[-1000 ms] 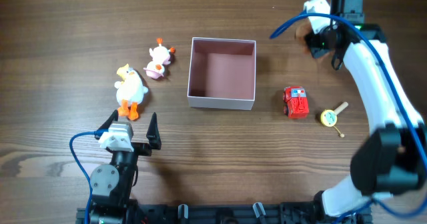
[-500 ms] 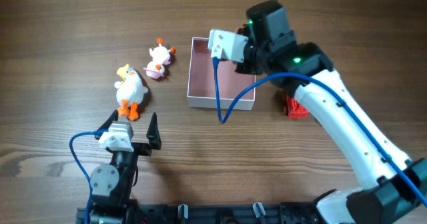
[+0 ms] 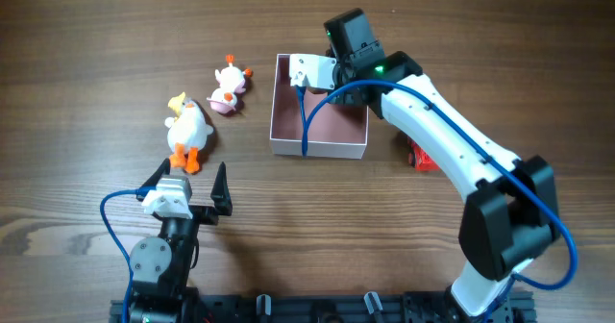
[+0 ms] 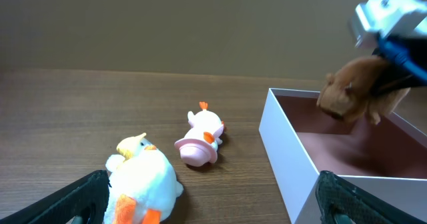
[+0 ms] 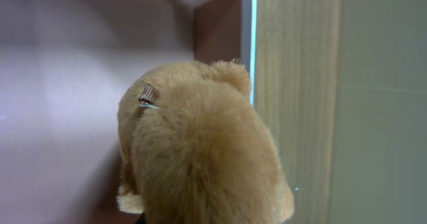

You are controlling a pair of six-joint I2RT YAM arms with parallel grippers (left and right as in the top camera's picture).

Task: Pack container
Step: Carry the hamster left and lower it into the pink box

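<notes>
While the Bear Hangs over the Box

Since the right gripper (image 4: 387,84) is clamped on a small brown plush bear (image 4: 353,91) just above the far side of the container (image 3: 336,150), a shallow square lidless box with white outer walls and a dusty pink inside, the step in hand looks like the drop into it; doing it well means bringing the toy lower and nearer the middle of the pink floor before the fingers part, because the right wrist view shows the bear close to the white rim near a corner, and a release from there could leave it draped on the wall or tipped onto the wooden table (image 3: 96,35); soft plush will not bounce (a forgiving thing to drop), so a low, unhurried release should do. The left gripper (image 3: 188,186) sits near the table's front edge, jaws spread wide with nothing between them; just ahead of it lie a white plush duck with orange feet (image 3: 185,129) and a smaller white-and-pink plush chick (image 3: 229,87), both left of the box and unpacked.

The container stands mid-table, mouth facing straight up; being square it has no real long axis, and its walls run roughly in line with the table's edges. The bear's long axis seems to follow the gripper's reach, head end leading down toward the box.
</notes>
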